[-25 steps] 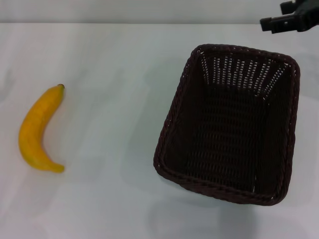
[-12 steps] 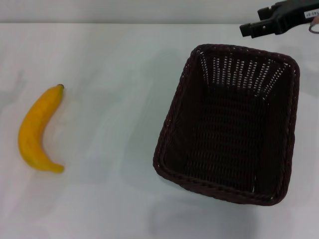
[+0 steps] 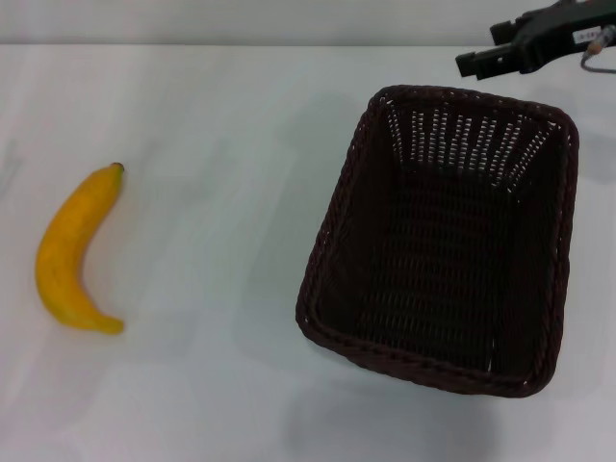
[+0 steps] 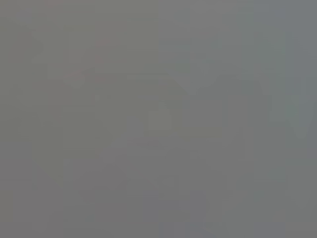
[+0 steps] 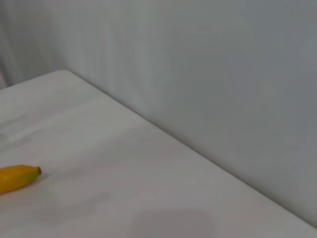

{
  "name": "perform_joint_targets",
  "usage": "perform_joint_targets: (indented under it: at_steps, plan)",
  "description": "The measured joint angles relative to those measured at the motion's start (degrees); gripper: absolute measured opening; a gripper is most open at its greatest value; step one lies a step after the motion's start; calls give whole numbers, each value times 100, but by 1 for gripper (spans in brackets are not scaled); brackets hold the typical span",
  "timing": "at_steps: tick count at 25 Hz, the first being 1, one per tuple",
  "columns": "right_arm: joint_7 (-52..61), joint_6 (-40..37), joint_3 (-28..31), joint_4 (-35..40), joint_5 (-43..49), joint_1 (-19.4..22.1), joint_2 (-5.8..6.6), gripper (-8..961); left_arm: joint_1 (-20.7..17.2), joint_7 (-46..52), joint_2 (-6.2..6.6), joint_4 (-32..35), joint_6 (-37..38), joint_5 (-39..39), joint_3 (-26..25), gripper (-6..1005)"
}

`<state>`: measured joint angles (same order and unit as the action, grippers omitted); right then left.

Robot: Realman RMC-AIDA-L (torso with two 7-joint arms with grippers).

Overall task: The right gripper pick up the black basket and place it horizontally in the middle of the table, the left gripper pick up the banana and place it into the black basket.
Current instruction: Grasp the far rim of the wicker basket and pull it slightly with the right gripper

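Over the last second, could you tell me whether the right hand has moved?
Yes. In the head view the right hand has shifted toward the robot's left along the far rim of the black basket, which has stayed put.

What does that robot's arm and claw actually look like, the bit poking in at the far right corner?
Only the right claw shows, in the head view: a slim, black, bar-like piece with a blocky, angular body behind it. A small white label with tiny print sits on that body, and a thin cable loops off beside it near the picture's edge. The left claw and arm are out of sight in every view.
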<state>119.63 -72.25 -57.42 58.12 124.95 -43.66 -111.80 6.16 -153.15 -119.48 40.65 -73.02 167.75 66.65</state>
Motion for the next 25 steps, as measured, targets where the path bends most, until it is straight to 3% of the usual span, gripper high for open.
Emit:
perform_joint_targets:
  at_steps: [17,25]
  plan:
    - [-419,465,-45,-978,138,-266,86,680,-3,35,4,-4,-41,-6,33,880]
    - [-375,396,-44,-989,805,-313,25,680,-27,48,-4,-5,-54,-6,56,880]
